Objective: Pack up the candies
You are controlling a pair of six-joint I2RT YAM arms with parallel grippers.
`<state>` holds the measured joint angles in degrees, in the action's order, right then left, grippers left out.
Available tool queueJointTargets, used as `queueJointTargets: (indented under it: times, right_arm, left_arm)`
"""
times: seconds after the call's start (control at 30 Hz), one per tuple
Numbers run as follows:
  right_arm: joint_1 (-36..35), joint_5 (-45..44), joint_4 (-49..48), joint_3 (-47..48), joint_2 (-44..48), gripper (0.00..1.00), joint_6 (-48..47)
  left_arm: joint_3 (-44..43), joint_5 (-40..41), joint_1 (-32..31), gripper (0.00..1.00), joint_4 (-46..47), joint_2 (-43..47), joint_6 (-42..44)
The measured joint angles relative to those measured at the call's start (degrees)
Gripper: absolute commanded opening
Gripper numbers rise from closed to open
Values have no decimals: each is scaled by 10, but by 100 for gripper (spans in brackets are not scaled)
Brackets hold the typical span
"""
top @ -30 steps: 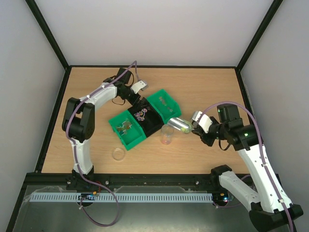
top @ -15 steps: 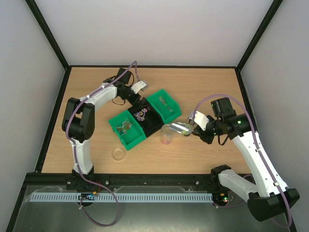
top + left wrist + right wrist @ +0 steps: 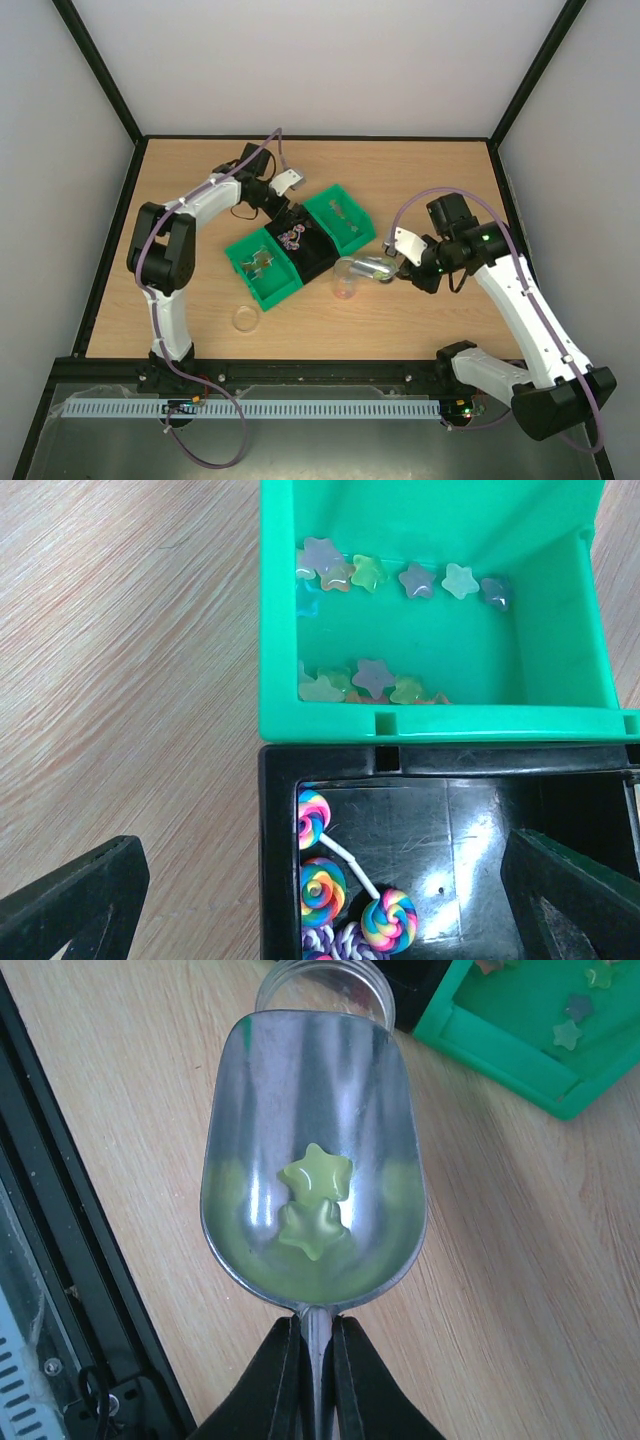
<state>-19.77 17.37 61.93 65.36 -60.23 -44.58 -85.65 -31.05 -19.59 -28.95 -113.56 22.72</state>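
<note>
The right claw [image 3: 315,1332] pinches the metal scoop [image 3: 312,1090] holding two green star candies [image 3: 314,1202]; the left claw [image 3: 320,892] gapes wide, empty.

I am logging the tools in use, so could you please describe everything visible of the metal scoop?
The metal scoop is shiny and silvery, with a deep rounded bowl narrowing to a thin handle. The right gripper is shut on that handle. Two pale green star-shaped candies lie touching in the bowl. Its front lip is at the rim of the clear cup, above the wooden table.
</note>
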Motion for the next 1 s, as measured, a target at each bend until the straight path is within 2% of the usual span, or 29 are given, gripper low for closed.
queueJointTargets:
  times: [0.43,1.0]
  right_arm:
    - [-47,-38,27,50,-59,1,3]
    - [-68,-77,61,94,-93,1,5]
  left_arm:
    - [5,4,12,99,11,3,0]
    - [14,4,16,99,16,3,-7]
